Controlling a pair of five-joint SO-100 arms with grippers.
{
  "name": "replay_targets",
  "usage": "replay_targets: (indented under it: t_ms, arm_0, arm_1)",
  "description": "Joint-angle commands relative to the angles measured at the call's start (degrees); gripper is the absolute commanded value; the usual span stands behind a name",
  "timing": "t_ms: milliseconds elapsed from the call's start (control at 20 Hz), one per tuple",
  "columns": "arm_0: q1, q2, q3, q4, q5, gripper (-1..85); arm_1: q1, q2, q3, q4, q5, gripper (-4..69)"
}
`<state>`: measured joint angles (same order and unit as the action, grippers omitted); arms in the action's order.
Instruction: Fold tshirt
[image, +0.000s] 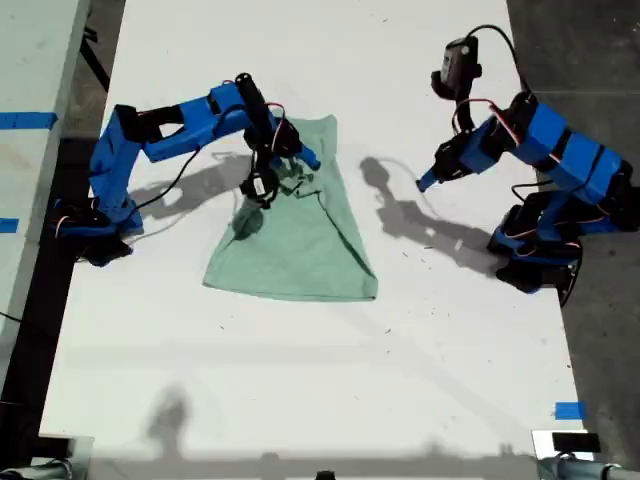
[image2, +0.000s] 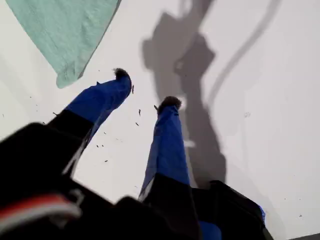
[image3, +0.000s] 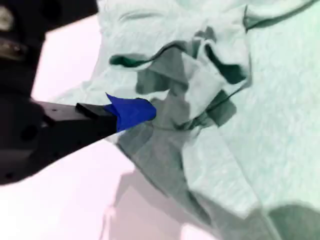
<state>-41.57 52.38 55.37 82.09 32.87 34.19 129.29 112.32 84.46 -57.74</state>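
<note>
Tshirt (image: 300, 250) lies partly folded on the table (image: 450, 340). Second gripper (image: 268, 178) sits over its bunched middle, jaw state unclear. First gripper (image2: 145, 90) beside tshirt, jaws apart, empty.

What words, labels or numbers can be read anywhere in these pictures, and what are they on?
None can be read.
The tshirt is plain, with no print showing.
The blue arms and my first gripper and my second gripper carry no legible marking.
The blue tape on the table is blank.
</note>
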Motion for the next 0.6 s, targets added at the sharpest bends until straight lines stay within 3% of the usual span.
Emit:
replay_targets:
  t_ms: [0,100,350,550]
  arm_0:
    - [0.3,19.1,5.9,3.3,-0.2,35.5]
    - [4.0,29.5,15.7,3.8,-4.0,35.2]
    - [14.1,53.3,47.7,-1.8,-18.6,34.8]
    - [24.2,60.2,57.0,-4.2,-29.3,34.9]
  arm_1:
    - [-4.1,1.7,-0.8,-1.7,2.5,15.9]
    - [-8.3,0.1,-2.3,-2.7,4.8,15.7]
    - [-18.9,-10.7,-9.8,-4.7,10.9,14.7]
    - [-25.1,-21.6,-19.2,-4.7,14.9,14.7]
